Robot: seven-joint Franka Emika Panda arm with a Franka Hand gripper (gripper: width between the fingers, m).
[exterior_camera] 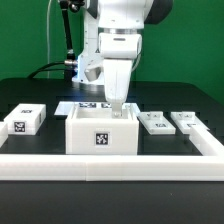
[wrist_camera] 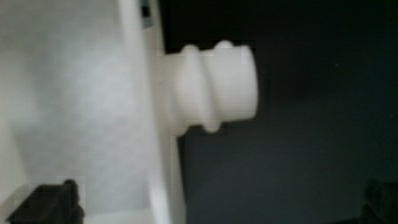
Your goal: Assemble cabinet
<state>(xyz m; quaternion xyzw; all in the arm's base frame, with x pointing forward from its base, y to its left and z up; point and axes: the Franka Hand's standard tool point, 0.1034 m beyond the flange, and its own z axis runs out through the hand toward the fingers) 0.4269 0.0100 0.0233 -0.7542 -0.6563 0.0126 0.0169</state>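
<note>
The large white cabinet box [exterior_camera: 100, 135] stands in the middle of the table with a tag on its front. My gripper [exterior_camera: 118, 107] hangs at the box's top rim, on the exterior view's right side. In the wrist view the box wall [wrist_camera: 80, 110] fills one side, with a round ribbed knob [wrist_camera: 215, 88] sticking out of it. My gripper [wrist_camera: 214, 207] is open; one dark finger [wrist_camera: 50, 205] is on the wall's side and the other [wrist_camera: 384, 205] is over the dark table. A small white block [exterior_camera: 25, 120] and two flat panels [exterior_camera: 155, 122] [exterior_camera: 187, 120] lie apart.
The marker board [exterior_camera: 88, 105] lies behind the box. A long white rail [exterior_camera: 110, 162] edges the table's front and runs up the exterior view's right side. Cables and a stand are behind the arm.
</note>
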